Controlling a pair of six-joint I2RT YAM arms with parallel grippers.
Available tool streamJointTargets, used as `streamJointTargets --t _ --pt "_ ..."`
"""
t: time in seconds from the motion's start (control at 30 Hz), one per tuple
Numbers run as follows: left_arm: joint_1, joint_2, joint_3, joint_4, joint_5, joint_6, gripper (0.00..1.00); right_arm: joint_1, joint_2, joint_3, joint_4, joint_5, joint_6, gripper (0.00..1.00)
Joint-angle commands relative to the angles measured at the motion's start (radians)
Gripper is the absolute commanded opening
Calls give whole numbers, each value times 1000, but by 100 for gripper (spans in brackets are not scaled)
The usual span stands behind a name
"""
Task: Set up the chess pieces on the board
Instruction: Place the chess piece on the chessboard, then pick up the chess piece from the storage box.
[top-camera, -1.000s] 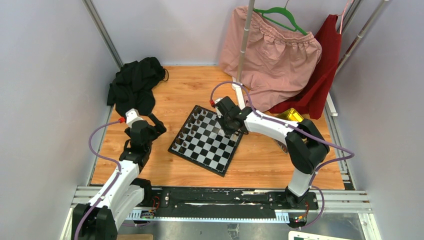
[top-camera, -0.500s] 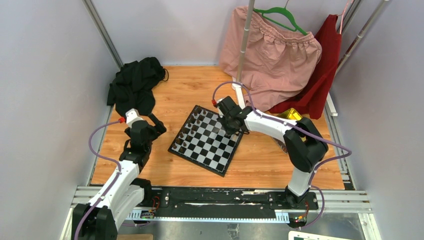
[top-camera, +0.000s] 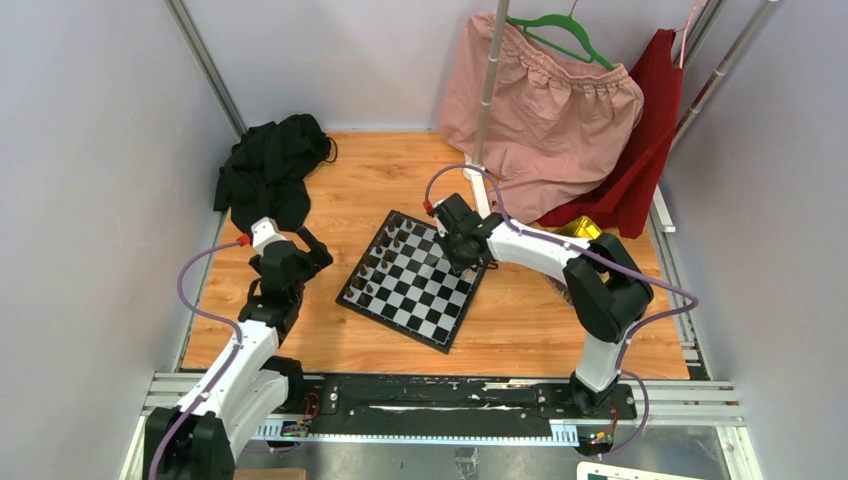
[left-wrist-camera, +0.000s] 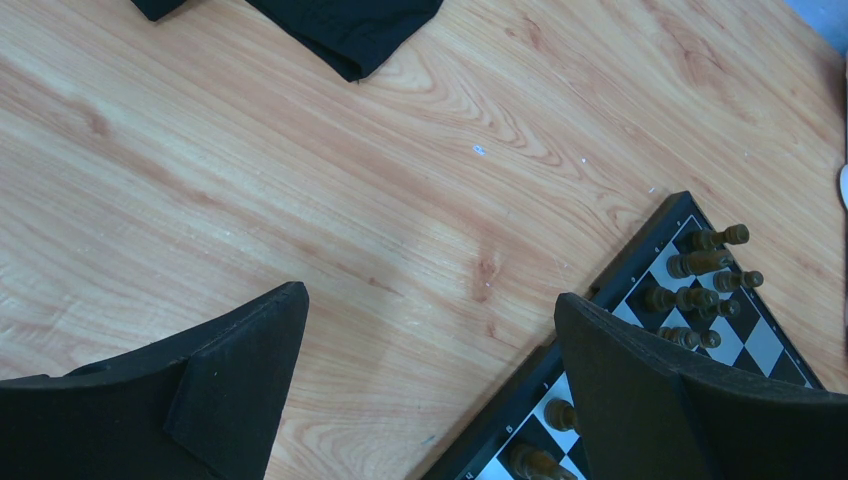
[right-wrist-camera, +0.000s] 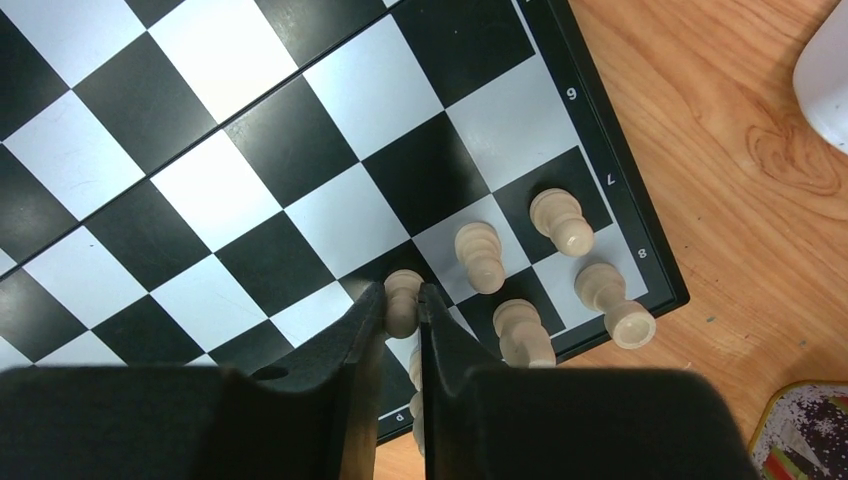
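L claw (left-wrist-camera: 428, 295): fingers spread wide, nothing btwn them. It hangs over bare wood of the counter (top-camera: 520, 330), just off the L corner of the chessboard (top-camera: 425, 292).

Chessboard: lies flat at counter ctr, turned diagonal to the arms. The dark pcs (left-wrist-camera: 700, 262) stand clustered along its L edge, in the squares nearest the border. Centre squares are bare.

R claw (right-wrist-camera: 400, 292): lowered onto the far-R corner of the board, fingers nearly vertical. The jaws stand only a narrow gap apart, one on each side of a cream pawn (right-wrist-camera: 403, 300) that stands upright on a dark square. Whether the pads press on the pawn or merely flank it: cannot tell.

Cream pcs (right-wrist-camera: 480, 255): four more stand just beside the pawn, packed into the corner squares by the rank marks 7 and 8, close together but apart.

Beyond the board:
- yellow-gold tray (top-camera: 585, 232), partly hidden behind the R arm.
- black cloth (top-camera: 270, 170), heaped at the far-L corner of the counter.
- pink garment (top-camera: 550, 110) on a green hanger (top-camera: 560, 30), w/ a red garment (top-camera: 650, 150) beside it, far R.
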Motion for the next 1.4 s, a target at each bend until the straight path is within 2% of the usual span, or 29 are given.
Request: streamJointTargets --t 0.0,0.2,0.6,0.77,0.83,1.0,1.2,1.37 --pt "7 2 -8 22 -8 13 100 -13 1 -8 -18 -12 13 24" --pt "7 3 -8 22 -5 11 100 -12 -22 -9 -17 -7 13 31" --pt "7 10 -11 33 -2 7 100 9 -172 31 -58 17 -3 32" --pt "7 14 -13 40 3 2 100 -4 -288 13 -61 163 8 32" --pt "7 16 -13 44 9 -1 100 -41 -327 -10 -63 229 30 32" --pt "7 36 -18 79 26 -28 100 -229 -409 -106 -62 317 123 33" --pt "5 48 -56 165 51 -64 100 -434 -451 -219 -49 337 235 32" --pt "5 43 -74 186 52 -68 100 -517 -448 -260 -41 326 248 32"
